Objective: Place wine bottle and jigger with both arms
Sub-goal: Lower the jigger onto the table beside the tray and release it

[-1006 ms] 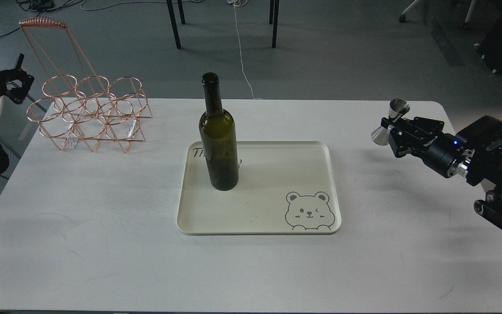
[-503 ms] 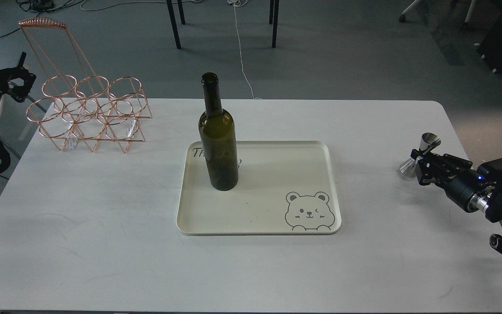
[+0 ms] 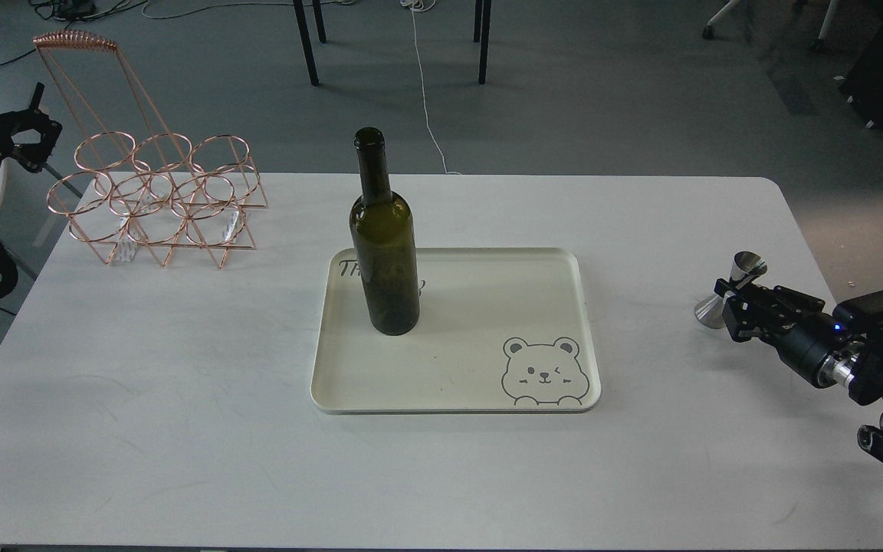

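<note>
The dark olive-green wine bottle (image 3: 385,245) stands upright on the back left part of a cream tray (image 3: 487,383) in the middle of the white table. The small silver jigger (image 3: 729,291) is at the right side of the table, upright, with its lower cone on the tabletop. My right gripper (image 3: 734,300) is shut on the jigger at its waist. My left gripper (image 3: 27,130) is at the far left edge, off the table beside the wire rack; its fingers look small and dark.
A copper wire bottle rack (image 3: 154,195) with several rings and a tall handle stands at the table's back left corner. The tray has a bear drawing (image 3: 543,372) at its front right. Chair legs and cables lie on the floor behind the table.
My right gripper has carried the jigger from high at the right down and toward the front, now on the tabletop. The bottle and left arm have hardly moved.
</note>
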Tool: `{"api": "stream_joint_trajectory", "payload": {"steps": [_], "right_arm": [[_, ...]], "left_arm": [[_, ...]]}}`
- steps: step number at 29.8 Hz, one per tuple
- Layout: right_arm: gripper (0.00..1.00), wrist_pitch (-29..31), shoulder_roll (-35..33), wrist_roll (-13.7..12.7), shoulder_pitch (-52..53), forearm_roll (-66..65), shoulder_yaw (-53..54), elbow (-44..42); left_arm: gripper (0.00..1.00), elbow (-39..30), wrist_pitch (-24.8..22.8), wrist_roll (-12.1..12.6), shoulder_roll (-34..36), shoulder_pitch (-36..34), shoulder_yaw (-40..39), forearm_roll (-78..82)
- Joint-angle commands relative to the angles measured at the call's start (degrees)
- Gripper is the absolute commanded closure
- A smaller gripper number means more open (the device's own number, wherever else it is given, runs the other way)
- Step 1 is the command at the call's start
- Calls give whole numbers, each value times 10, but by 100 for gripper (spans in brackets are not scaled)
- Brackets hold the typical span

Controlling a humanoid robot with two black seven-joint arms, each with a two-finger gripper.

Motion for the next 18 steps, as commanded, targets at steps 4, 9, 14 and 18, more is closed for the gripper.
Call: {"api": "stream_joint_trajectory", "payload": {"steps": [4, 9, 14, 18], "right_arm": [[41, 0, -20, 0, -12, 4, 1, 25], [19, 0, -90, 0, -27, 5, 0, 113], [7, 0, -170, 0, -44, 5, 7, 194], [4, 0, -240, 0, -38, 44, 37, 257]], "left_arm": [[2, 0, 0, 0, 0, -5, 0, 0], [2, 0, 0, 0, 0, -8, 1, 0], [2, -1, 0, 1, 2, -8, 1, 1], [2, -33, 0, 7, 23, -2, 10, 10]]}}
